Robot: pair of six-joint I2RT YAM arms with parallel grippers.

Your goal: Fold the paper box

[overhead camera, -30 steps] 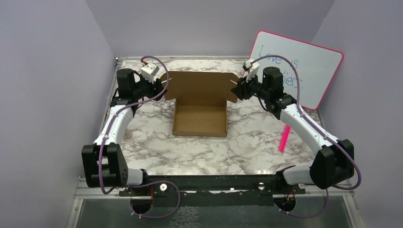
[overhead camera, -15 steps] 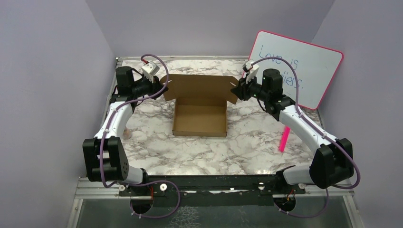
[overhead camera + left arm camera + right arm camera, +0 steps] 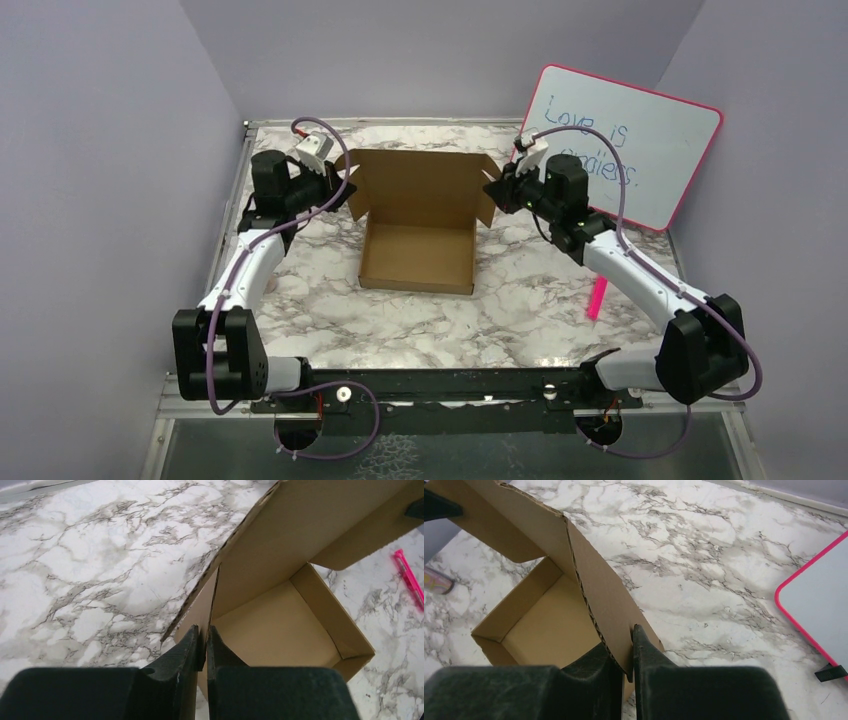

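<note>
Nearest the arm bases, showed bare marbled desk [image 3: 420,325], with a pink pen [image 3: 598,298] lying toward the right. Just beyond, at the desk's middle, found the paper box [image 3: 418,255]: a shallow brown tray, open on top. Farther back, had its lid panel [image 3: 425,178] standing up from the tray's far wall.

Gripped the lid's left side flap [image 3: 358,197] in the left claw [image 3: 345,188], fingers clenched on the cardboard edge. Gripped the right side flap [image 3: 487,200] likewise in the right claw [image 3: 490,185], clamped on the flap's corner. Showed both flaps angled forward toward the tray. Farthest, at the back right, leaned a pink-rimmed whiteboard [image 3: 630,150].

Judged as the step in hand: folding the lid's side flaps inward. Called for turning both claws inward at an even pace, lest the panel twist. Called for this before the lid comes down, so the flaps slip inside the tray walls rather than catch on their rims. Needed gentle pressure, since the light tray could slide.
</note>
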